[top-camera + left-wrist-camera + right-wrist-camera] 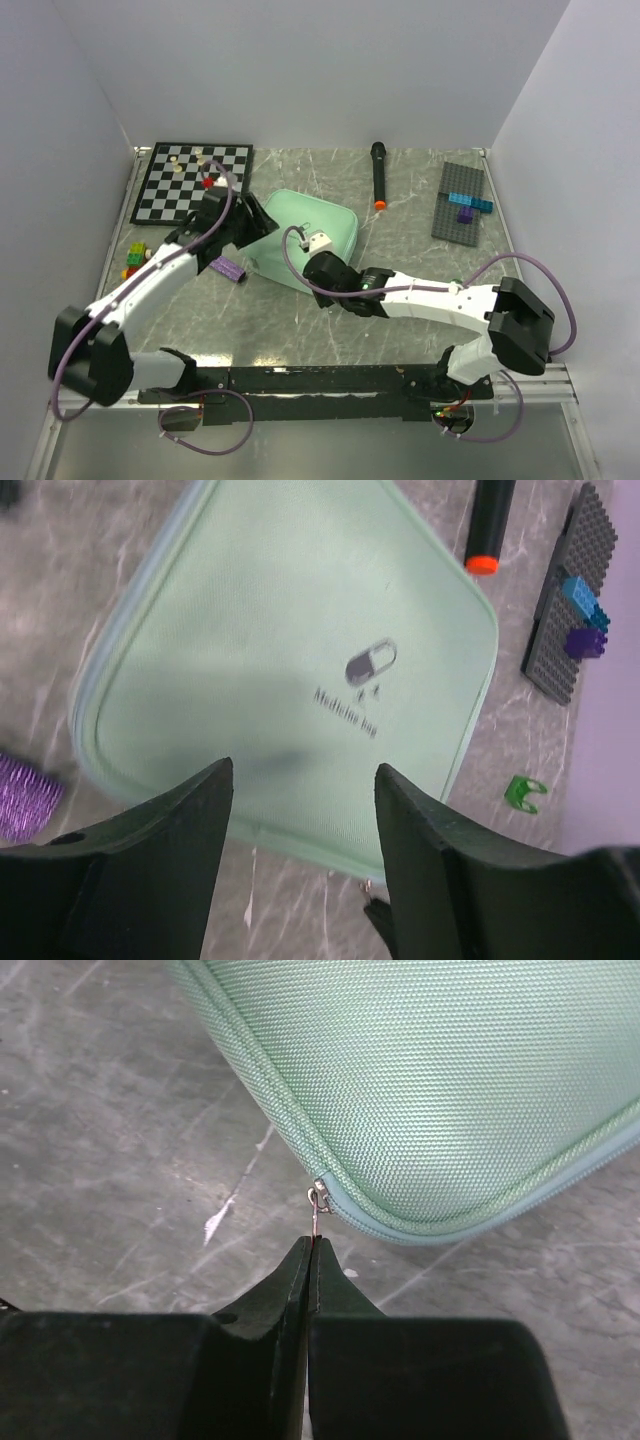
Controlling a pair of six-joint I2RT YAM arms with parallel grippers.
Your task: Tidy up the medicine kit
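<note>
On the grey marbled table (410, 240), near its middle, the medicine kit (320, 215) is seen zipped: a rounded rectangle of woven mint-green fabric. Its thin metal zip pull (316, 1208) is pinched by the fully closed right gripper (311, 1258). The left gripper (303, 785) is spread wide over the lid, with nothing held.
</note>
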